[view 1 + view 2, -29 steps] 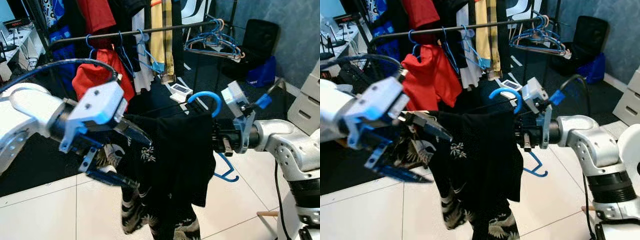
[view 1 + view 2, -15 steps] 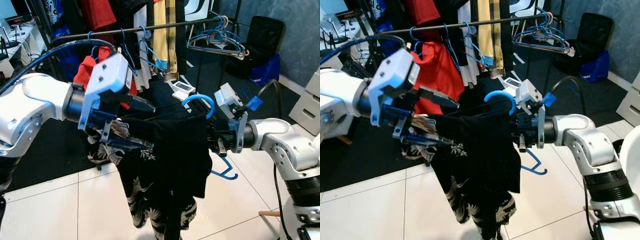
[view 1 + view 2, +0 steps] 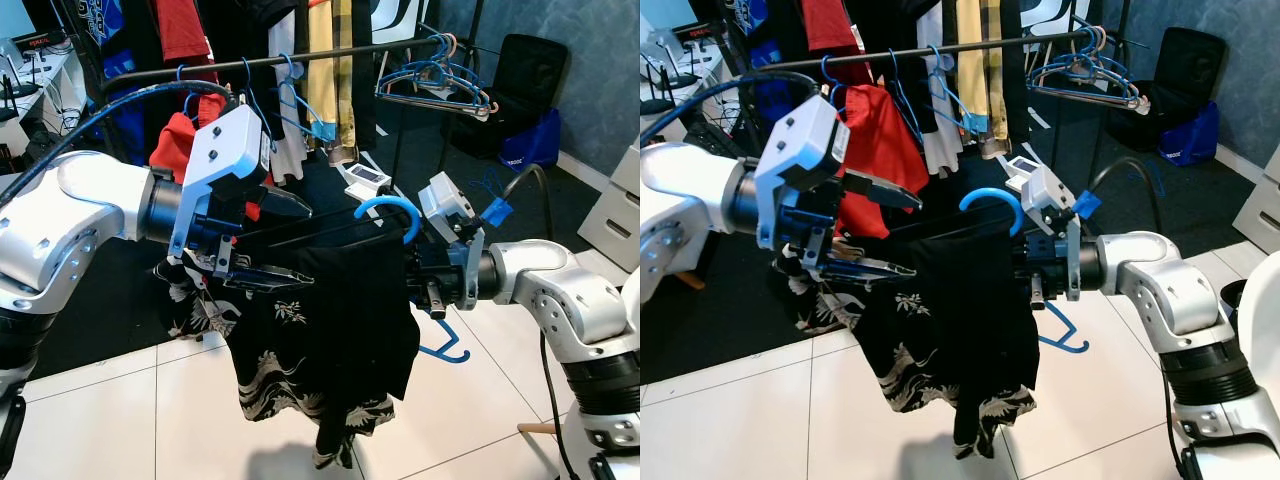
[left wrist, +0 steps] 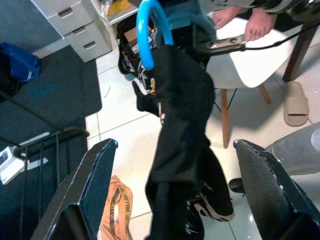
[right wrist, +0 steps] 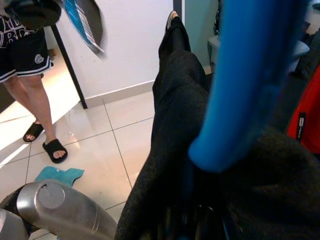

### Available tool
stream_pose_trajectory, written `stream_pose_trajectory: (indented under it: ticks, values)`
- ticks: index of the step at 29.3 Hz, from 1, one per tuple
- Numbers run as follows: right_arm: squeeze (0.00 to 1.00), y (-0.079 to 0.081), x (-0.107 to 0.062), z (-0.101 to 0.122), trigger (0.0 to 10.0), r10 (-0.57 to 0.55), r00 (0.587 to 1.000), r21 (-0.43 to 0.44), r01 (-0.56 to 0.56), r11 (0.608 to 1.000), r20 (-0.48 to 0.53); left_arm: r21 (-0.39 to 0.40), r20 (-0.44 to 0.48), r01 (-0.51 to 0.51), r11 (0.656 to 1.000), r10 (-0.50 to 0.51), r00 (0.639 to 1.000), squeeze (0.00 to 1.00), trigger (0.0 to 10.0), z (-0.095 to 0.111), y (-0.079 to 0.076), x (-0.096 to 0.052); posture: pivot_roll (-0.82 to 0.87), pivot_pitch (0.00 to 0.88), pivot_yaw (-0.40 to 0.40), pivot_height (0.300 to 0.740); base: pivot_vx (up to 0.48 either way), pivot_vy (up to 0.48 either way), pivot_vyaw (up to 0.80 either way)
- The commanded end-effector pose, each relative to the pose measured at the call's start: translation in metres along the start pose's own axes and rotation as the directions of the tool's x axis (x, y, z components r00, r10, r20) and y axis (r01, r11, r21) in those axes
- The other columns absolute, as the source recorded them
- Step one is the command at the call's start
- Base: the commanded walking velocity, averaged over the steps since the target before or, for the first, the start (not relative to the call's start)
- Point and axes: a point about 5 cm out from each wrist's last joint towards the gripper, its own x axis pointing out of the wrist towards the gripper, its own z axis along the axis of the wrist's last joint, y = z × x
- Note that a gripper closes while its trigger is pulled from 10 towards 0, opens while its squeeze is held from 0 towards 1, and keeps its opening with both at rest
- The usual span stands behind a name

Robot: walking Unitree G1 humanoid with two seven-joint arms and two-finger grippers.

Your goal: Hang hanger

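Note:
A blue hanger (image 3: 385, 206) carries a black patterned shirt (image 3: 320, 340), held out in front of the dark clothes rail (image 3: 300, 58). My right gripper (image 3: 425, 283) is shut on the hanger just under its hook, with its fingers buried in the cloth. The right wrist view has the blue hook (image 5: 245, 85) and the black cloth (image 5: 180, 125) close up. My left gripper (image 3: 285, 242) is open, one finger above and one below the shirt's left shoulder. In the left wrist view the shirt (image 4: 182, 150) hangs between the two spread fingers (image 4: 87, 195), under the hook (image 4: 147, 30).
The rail holds a red garment (image 3: 170, 140), other clothes and several blue hangers (image 3: 430, 75). A black chair (image 3: 525, 70) and white drawers (image 3: 615, 210) stand at the right. The held hanger's lower end shows low behind the shirt. A person's legs (image 5: 30, 95) stand nearby.
My left gripper has moved a little at the shirt's left shoulder. The shirt's lower part has been drawn up. The right gripper has kept its hold and shifted slightly left.

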Motion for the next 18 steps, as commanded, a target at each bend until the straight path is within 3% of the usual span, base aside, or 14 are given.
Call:
stream_pose_trajectory:
  ticks: [1, 6, 7, 8, 9, 11, 12, 18]
  values:
    - [0.0, 0.003, 0.005, 0.011, 10.0, 0.023, 0.999, -0.053, -0.022, 0.998, 0.026, -0.051, -0.056, -0.021, 0.998, 0.018, 0.998, 0.0, 10.0, -0.017, -0.002, 0.01, 0.03, 0.018, 0.047, 0.74, 0.0, 0.0, 0.0]
    - [0.0, 0.004, 0.006, 0.013, 10.0, 0.029, 0.999, -0.061, -0.027, 0.998, 0.032, -0.039, -0.111, -0.034, 0.999, 0.029, 0.993, 0.0, 9.6, -0.025, -0.001, 0.012, 0.03, 0.016, 0.05, 0.74, 0.0, 0.0, 0.0]
    - [0.0, 0.005, 0.006, 0.013, 10.0, 0.031, 0.999, -0.063, -0.029, 0.998, 0.033, -0.03, -0.144, -0.026, 0.999, 0.022, 0.989, 0.0, 8.0, -0.029, -0.002, 0.012, 0.03, 0.014, 0.051, 0.74, 0.0, 0.0, 0.0]
    - [0.0, 0.005, 0.006, 0.013, 10.0, 0.031, 0.999, -0.063, -0.029, 0.998, 0.033, -0.03, -0.144, -0.026, 0.999, 0.022, 0.989, 0.0, 8.0, -0.029, -0.002, 0.012, 0.03, 0.014, 0.051, 0.74, 0.0, 0.0, 0.0]
    - [0.0, 0.005, 0.006, 0.013, 10.0, 0.032, 0.999, -0.064, -0.03, 0.998, 0.034, -0.025, -0.169, -0.018, 1.0, 0.014, 0.986, 0.0, 3.5, -0.032, -0.002, 0.012, 0.03, 0.012, 0.052, 0.74, 0.0, 0.0, 0.0]
    - [0.0, 0.005, 0.006, 0.013, 10.0, 0.032, 0.999, -0.064, -0.03, 0.998, 0.034, -0.025, -0.169, -0.018, 1.0, 0.014, 0.986, 0.0, 3.5, -0.032, -0.002, 0.012, 0.03, 0.012, 0.052, 0.74, 0.0, 0.0, 0.0]
    - [0.0, 0.005, 0.006, 0.013, 10.0, 0.033, 0.999, -0.065, -0.031, 0.997, 0.034, -0.019, -0.189, -0.014, 1.0, 0.01, 0.982, 0.0, 0.0, -0.035, -0.003, 0.012, 0.02, 0.012, 0.053, 0.74, 0.0, 0.0, 0.0]
    - [0.0, 0.006, 0.005, 0.013, 10.0, 0.035, 0.999, -0.066, -0.033, 0.997, 0.031, 0.016, -0.259, 0.023, 1.0, -0.018, 0.966, 0.0, 0.0, -0.04, -0.005, 0.005, 0.02, 0.01, 0.048, 0.74, 0.0, 0.0, 0.0]
